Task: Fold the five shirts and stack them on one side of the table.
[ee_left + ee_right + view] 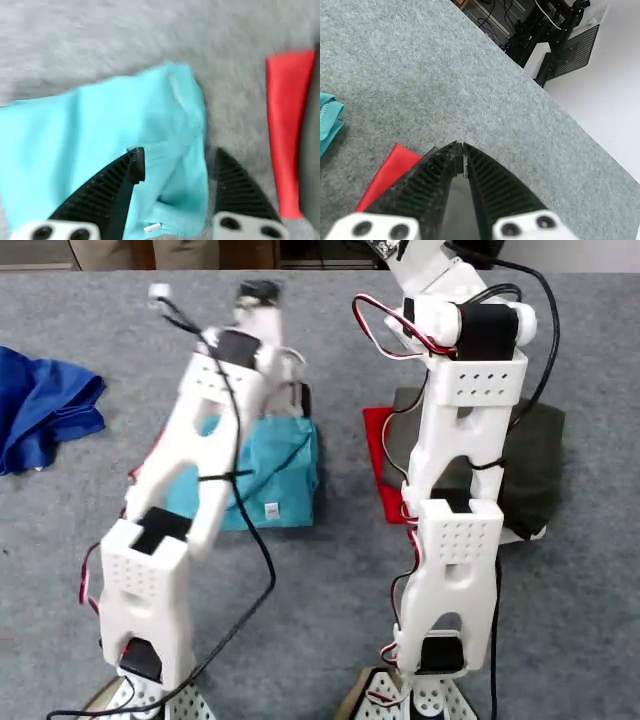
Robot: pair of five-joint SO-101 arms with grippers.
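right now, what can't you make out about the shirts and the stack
Stack count: in the high view the right arm covers the middle of the pile; the red shirt and dark green shirt show, anything between them is hidden.
Blue shirt: cut off by the high view's left edge.
Left tool open at the teal shirt edge: left wrist view too blurred to tell contact.

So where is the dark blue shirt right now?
In the high view, the dark blue shirt lies crumpled far left on the table, apart from the turquoise shirt.
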